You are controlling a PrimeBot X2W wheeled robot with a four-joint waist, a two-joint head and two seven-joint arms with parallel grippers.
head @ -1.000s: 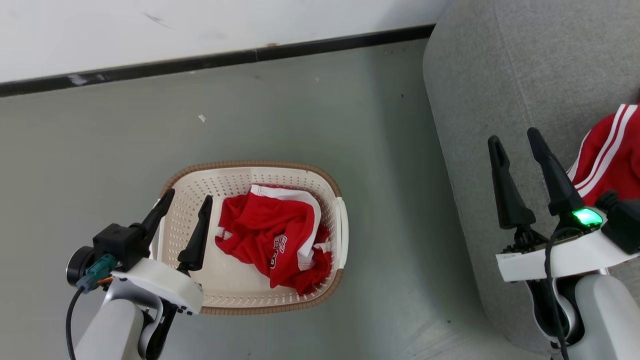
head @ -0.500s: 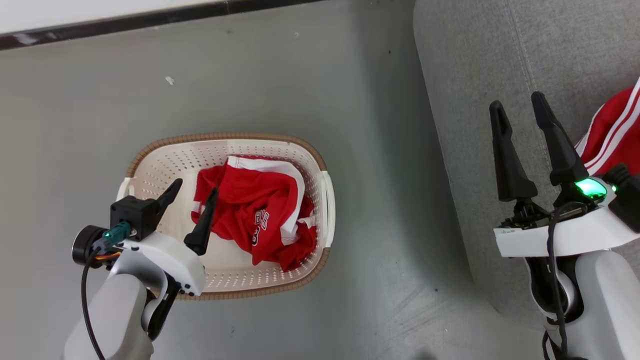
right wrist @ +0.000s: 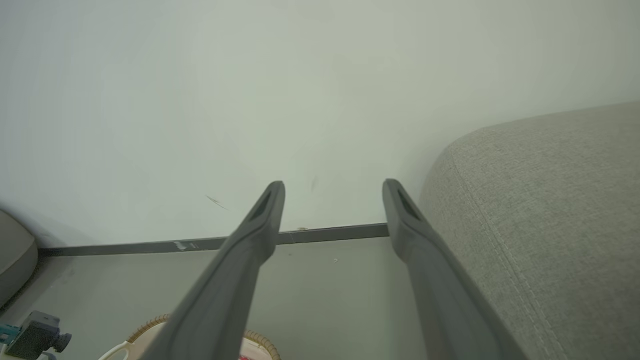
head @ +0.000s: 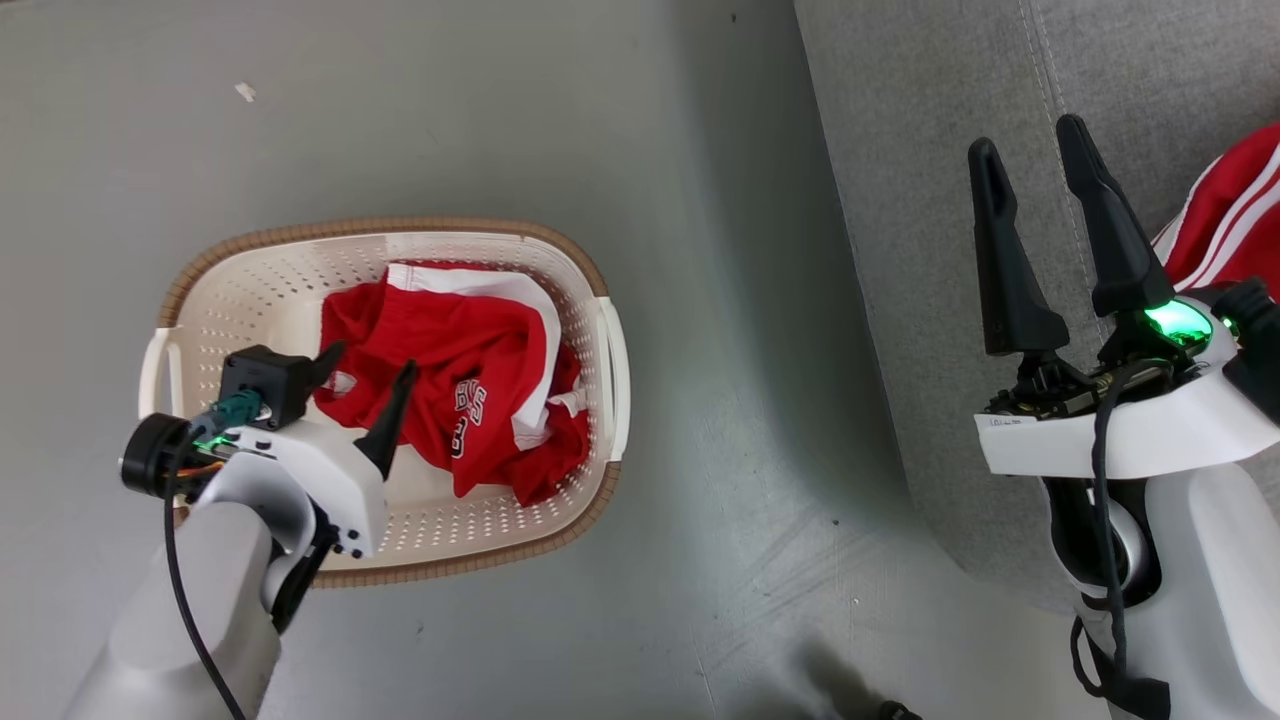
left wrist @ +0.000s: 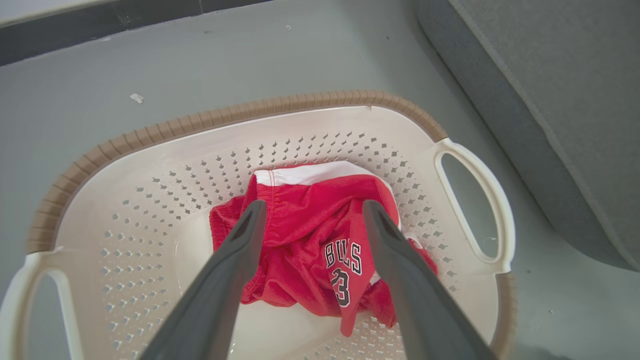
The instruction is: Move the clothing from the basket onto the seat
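Above the basket (head: 400, 228), the left gripper (head: 370, 360) hangs with jaws spread wide and empty, its fingers framing the crumpled red clothing (head: 450, 345) inside, "BULLS 23" lettering uppermost. The right gripper (head: 1026, 135), likewise wide and empty, is over the grey seat (head: 920, 200), near a second red garment (head: 1235, 215) lying there. The basket stands on the floor (head: 700, 400) beside the seat.

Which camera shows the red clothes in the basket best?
The left wrist view: it looks down on the red clothes from close by, so BULLS and 23 read clearly. The head view shows them smaller, lettering turned sideways. The right wrist view catches the basket by its rim at the bottom edge.
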